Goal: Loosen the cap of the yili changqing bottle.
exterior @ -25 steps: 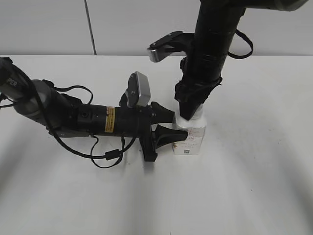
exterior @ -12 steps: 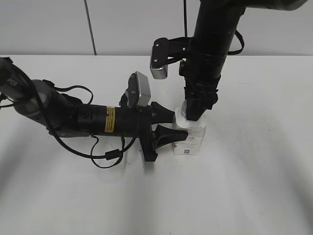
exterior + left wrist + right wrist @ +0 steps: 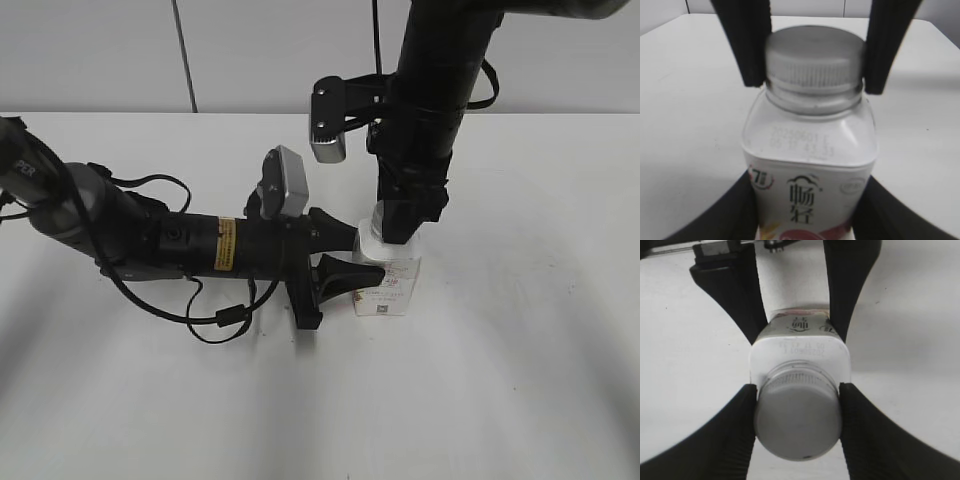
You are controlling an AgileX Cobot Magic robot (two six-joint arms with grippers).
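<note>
Upright white yili changqing bottle, pink-red print, clamped by left gripper; ribbed white cap pinched by right gripper.

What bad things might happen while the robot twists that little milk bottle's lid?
The right gripper pinches only the ribbed side of the cap, so its fingers might slip round without turning it.

The left gripper holds the yili changqing bottle by its lower body. If that hold is weak, the whole bottle could spin along with the cap, or tip on the white table.

Squeezing too hard might dent the soft-looking bottle.
</note>
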